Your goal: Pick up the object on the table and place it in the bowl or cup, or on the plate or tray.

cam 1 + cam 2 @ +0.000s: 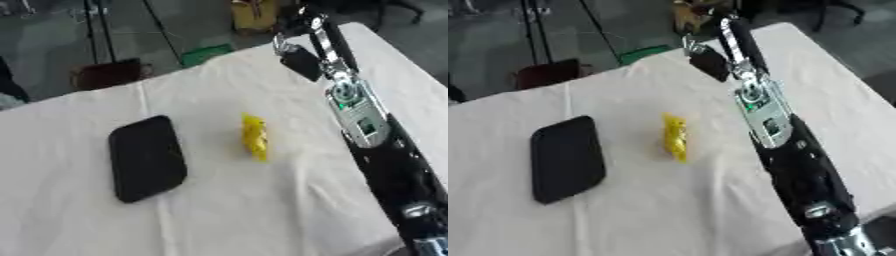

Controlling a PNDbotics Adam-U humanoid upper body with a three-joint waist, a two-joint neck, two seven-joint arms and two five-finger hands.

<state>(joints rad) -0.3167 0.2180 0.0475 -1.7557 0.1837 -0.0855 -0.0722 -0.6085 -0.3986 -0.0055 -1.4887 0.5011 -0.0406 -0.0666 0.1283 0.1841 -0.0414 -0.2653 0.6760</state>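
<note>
While one yellow object [254,136] lies on the white-clothed table [262,210], one black tray [146,157] sits well apart to its left. No writing is legible. The right arm [785,145] stretches past the object's right side; its right hand [299,61] hangs beyond, open. Bare cloth surrounds the object.

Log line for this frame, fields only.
right hand: raised over far table edge, holding nothing | small yellow object: on white tablecloth, untouched | black rounded rectangular tray: empty, left of object | left hand: unseen
</note>
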